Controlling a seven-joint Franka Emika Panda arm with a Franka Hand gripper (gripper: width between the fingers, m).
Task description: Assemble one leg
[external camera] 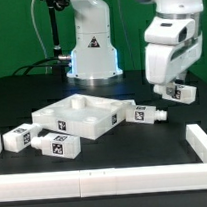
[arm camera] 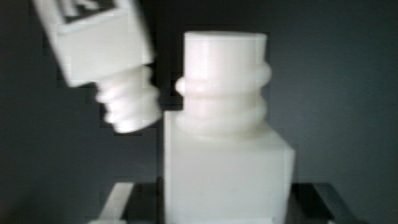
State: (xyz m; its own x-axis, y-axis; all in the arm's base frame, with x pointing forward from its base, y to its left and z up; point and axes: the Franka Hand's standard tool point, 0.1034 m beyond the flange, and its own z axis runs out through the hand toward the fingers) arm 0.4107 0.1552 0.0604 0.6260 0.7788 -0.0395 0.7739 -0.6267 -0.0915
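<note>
My gripper (external camera: pixel 173 85) is shut on a leg (external camera: pixel 176 90), a small white block with a tag, and holds it above the table at the exterior view's right. In the wrist view this held leg (arm camera: pixel 222 130) fills the middle, its round peg pointing away, with dark fingers (arm camera: pixel 135 200) at both sides of the block. A second leg (external camera: pixel 144 113) lies on the table just below and beside the held one. It shows tilted in the wrist view (arm camera: pixel 98 55), its ribbed peg close to the held leg's peg.
The large white square panel (external camera: pixel 64 107) with a raised rim lies mid-table. Two more legs (external camera: pixel 52 143) lie at its left front. A white rail (external camera: pixel 97 178) runs along the front and turns up the right side (external camera: pixel 202 141). The robot base (external camera: pixel 93 47) stands behind.
</note>
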